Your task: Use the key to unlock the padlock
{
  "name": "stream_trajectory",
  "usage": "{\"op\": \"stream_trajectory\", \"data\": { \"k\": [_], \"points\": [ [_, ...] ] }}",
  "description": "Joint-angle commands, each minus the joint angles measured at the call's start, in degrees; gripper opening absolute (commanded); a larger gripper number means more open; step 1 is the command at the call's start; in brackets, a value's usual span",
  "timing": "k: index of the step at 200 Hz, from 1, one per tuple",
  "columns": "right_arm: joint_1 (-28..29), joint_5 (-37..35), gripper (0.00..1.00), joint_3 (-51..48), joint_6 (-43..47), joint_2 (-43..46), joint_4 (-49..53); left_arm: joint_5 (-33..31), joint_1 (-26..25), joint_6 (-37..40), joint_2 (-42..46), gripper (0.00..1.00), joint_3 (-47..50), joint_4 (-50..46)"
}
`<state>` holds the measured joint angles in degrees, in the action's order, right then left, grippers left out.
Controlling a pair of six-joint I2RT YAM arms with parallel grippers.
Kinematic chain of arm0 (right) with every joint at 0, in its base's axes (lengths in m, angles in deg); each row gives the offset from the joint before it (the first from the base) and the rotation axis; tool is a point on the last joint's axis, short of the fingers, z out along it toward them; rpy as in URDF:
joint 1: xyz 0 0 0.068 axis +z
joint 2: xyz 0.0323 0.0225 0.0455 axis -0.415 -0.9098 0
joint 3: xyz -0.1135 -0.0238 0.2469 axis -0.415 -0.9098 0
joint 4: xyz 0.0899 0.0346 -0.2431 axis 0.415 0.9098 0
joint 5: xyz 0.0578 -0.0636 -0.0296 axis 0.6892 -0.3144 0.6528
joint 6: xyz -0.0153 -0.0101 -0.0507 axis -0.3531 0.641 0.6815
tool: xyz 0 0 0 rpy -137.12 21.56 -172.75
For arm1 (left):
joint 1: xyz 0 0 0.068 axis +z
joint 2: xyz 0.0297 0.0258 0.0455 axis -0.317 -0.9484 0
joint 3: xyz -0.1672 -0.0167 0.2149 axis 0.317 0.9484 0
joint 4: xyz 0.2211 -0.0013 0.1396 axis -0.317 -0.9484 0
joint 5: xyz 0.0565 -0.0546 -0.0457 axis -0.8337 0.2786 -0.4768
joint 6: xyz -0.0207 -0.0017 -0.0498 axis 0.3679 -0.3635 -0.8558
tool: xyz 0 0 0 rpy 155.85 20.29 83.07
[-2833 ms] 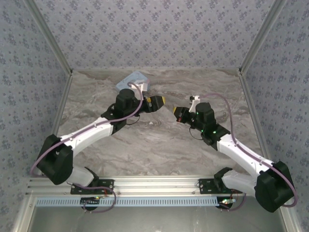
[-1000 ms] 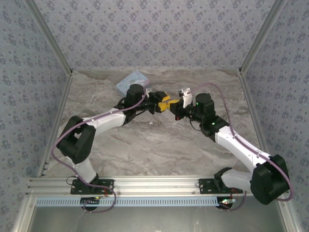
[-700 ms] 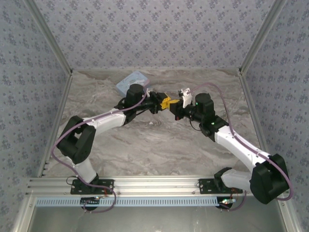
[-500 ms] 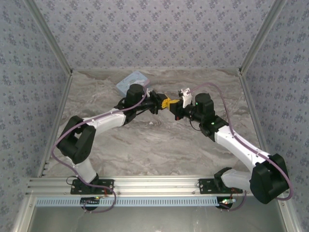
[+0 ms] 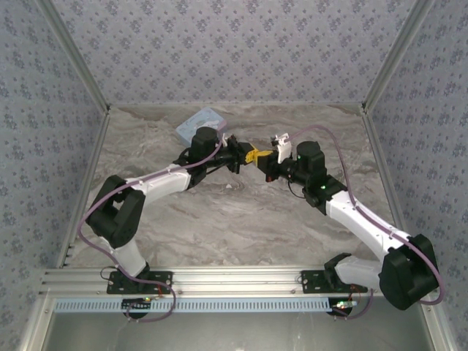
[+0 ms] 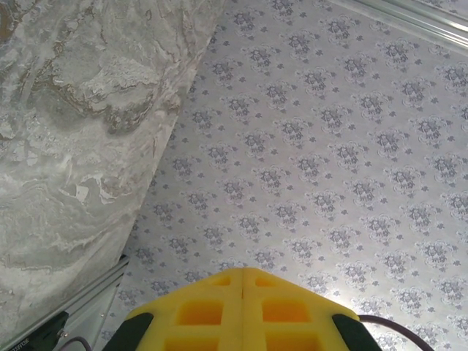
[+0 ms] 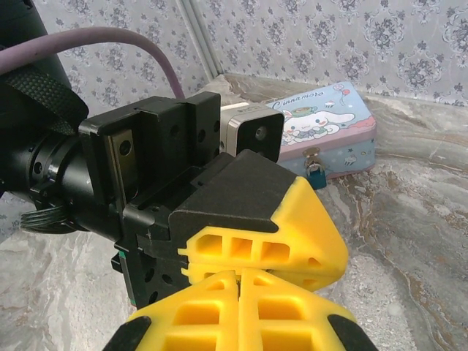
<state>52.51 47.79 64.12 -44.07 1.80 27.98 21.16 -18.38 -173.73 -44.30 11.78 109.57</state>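
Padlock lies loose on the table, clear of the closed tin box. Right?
No. The padlock is not loose on the table: it hangs on the latch at the front of the closed tin box. The right wrist view shows it.

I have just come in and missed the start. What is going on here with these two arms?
The two arms meet above the middle of the table. The left end effector and the right end effector are tip to tip, and both are shut. The small blue padlock hangs at the front latch of the tin box, at the far left of the table, and nothing touches it. A key may be pinched between the tips, but it is too small to make out.
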Motion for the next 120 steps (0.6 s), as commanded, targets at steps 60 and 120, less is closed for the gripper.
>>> {"op": "stream_trajectory", "data": {
  "k": [60,120],
  "points": [
    [-5.4,7.2,0.44,-1.3,-10.9,6.4,-2.1,-7.7,-0.1,25.9,4.6,0.00,-3.1,-3.9],
    [-10.3,18.1,0.57,-5.4,-31.8,6.3,-22.2,-12.8,-2.0,50.0,11.2,0.00,-3.8,-2.3]
  ]
}}
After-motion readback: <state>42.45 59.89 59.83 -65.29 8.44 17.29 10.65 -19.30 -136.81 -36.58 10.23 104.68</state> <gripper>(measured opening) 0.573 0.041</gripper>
